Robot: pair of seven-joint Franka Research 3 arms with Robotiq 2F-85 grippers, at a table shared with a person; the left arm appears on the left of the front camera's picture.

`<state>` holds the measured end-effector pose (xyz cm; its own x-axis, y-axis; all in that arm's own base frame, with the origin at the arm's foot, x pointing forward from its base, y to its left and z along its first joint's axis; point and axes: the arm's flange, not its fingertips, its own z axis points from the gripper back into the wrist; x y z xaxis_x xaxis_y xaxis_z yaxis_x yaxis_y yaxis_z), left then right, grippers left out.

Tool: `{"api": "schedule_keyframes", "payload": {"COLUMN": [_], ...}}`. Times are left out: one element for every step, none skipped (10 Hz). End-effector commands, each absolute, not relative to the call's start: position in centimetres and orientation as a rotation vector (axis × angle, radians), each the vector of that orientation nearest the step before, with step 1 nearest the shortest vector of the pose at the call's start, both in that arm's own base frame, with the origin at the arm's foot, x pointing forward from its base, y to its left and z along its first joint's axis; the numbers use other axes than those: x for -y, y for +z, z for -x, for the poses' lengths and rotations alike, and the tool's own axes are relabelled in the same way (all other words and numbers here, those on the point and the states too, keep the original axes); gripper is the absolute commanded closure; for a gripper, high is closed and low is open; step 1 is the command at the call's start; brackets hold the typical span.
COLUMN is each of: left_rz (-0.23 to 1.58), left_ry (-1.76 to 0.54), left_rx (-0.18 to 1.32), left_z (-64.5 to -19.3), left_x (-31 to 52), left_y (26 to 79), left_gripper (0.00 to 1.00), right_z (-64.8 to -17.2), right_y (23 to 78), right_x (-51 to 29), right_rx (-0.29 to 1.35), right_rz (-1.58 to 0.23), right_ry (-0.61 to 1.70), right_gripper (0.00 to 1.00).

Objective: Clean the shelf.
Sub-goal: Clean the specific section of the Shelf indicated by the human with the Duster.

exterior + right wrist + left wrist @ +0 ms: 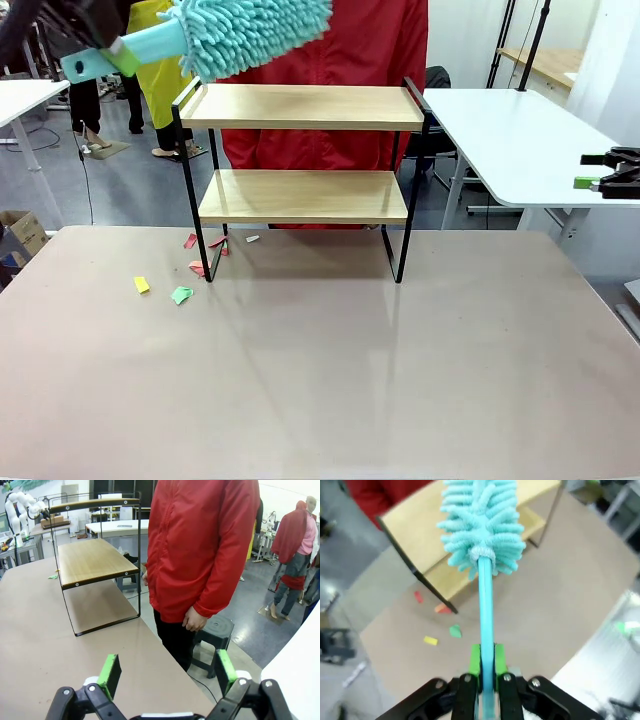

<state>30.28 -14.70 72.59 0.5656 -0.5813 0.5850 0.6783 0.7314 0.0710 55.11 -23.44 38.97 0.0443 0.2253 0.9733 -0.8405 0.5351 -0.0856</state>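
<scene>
Green pads of the left pincer [487,672] clamp the turquoise handle of a microfibre duster [482,525] — its fluffy head hangs over the shelf [305,150], above the top board's left end. That shelf stands at the worktop's [320,380] far edge, before a person in a red jacket [202,545]. Coloured paper scraps [180,294] lie by its left leg. Off to the side, the right pincer [167,672] is spread wide, holding nothing.

A grey floor [120,190] stretches behind a brown table [320,380]. White tables [520,140] stand at both sides, with a cardboard box [22,232] on the floor at left and what may be a dark stool [212,632].
</scene>
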Motion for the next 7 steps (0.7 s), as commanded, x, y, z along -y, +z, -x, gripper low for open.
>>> {"api": "schedule_keyframes", "payload": {"left_rz": [0.127, 0.137, 0.121, 0.084, 0.048, 0.022, 0.026], "left_ry": [-0.917, -1.067, -1.159, -1.215, -1.304, -1.396, -1.444], "left_rx": [0.6, 0.603, 0.57, 0.554, 0.562, 0.562, 0.503], "left_z": [-29.8, -29.9, -30.2, -30.4, -30.1, -29.8, -30.0], "left_x": [15.0, 15.2, 15.2, 15.1, 15.6, 15.7, 15.7], "left_y": [74.7, 75.0, 74.9, 74.7, 74.5, 74.1, 73.5], "left_gripper": [0.87, 0.87, 0.87, 0.87, 0.87, 0.87, 0.87], "right_z": [-54.9, -54.9, -54.9, -54.9, -54.9, -54.9, -54.9], "right_y": [39.2, 39.2, 39.2, 39.2, 39.2, 39.2, 39.2], "right_x": [23.2, 23.2, 23.2, 23.2, 23.2, 23.2, 23.2], "right_rx": [1.272, 1.272, 1.272, 1.272, 1.272, 1.272, 1.272], "right_rz": [-0.612, -0.612, -0.612, -0.612, -0.612, -0.612, -0.612], "right_ry": [0.902, 0.902, 0.902, 0.902, 0.902, 0.902, 0.902], "right_gripper": [0.0, 0.0, 0.0, 0.0, 0.0, 0.0, 0.0]}}
